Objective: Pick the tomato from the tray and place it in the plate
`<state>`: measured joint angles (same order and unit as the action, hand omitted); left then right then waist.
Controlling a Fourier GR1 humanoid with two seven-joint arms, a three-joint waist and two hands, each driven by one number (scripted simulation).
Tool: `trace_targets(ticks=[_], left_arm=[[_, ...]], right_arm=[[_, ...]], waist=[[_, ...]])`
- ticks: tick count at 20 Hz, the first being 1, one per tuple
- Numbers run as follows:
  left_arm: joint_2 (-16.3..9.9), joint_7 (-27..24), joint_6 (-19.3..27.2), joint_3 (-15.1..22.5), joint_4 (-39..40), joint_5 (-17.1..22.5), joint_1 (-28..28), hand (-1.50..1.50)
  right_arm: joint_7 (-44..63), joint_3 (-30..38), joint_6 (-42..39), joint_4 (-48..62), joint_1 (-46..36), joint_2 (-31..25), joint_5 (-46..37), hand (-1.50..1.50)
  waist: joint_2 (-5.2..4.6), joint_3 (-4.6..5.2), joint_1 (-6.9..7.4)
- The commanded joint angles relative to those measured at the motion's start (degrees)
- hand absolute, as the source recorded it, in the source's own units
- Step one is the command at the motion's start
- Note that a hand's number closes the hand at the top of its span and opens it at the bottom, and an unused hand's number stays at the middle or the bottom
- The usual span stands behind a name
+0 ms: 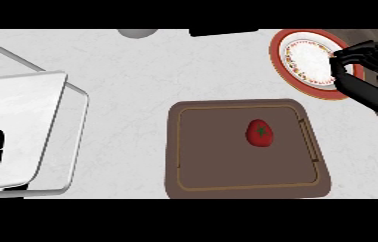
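White counter [148,86]: tomato [260,133] on tray [214,156]; right hand [353,61], seemingly empty, fingers curled over plate [284,61].

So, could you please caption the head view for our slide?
Tomato lies on the brown tray; right hand hovers over the plate.

A small red tomato [260,133] with a green stem lies on a brown rectangular tray [214,176], right of the tray's middle, on the pale speckled counter [133,71]. Beyond the tray's far right corner sits a round white plate [310,61] with a red rim and patterned border. The black right hand [351,68] reaches over the plate's right edge, its fingers [353,50] curled above it and holding nothing.
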<state>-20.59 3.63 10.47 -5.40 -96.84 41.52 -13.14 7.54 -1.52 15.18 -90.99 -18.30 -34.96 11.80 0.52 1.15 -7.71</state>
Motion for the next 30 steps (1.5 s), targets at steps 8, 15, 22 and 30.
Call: trace_targets(ticks=[8, 15, 22, 30], left_arm=[[-5.2, -1.1, -3.6, 11.1, 6.7, -11.8, -1.3, 0.00], [-4.8, -3.2, -3.5, 13.3, 6.7, -11.8, -1.2, 0.00], [-5.7, 0.0, -1.9, 14.6, 8.3, -11.6, 3.1, 0.00], [-5.4, 1.3, -1.4, 18.7, 7.5, -13.7, 5.5, 0.00]], right_arm=[[-9.4, 6.6, 11.2, -2.8, 11.7, 2.3, -5.6, -1.50], [0.0, -0.6, 1.0, -6.5, 18.4, -8.6, -10.8, -1.50], [12.9, -4.3, -5.2, -13.6, 20.5, -16.4, -13.3, -1.50], [27.6, -9.5, -5.1, -18.2, 16.7, -15.5, -17.4, -1.50]], waist=[[-0.98, -1.39, -0.46], [-1.13, -0.97, 0.53], [-0.90, -0.96, 2.07], [-1.07, -1.14, 5.67]])
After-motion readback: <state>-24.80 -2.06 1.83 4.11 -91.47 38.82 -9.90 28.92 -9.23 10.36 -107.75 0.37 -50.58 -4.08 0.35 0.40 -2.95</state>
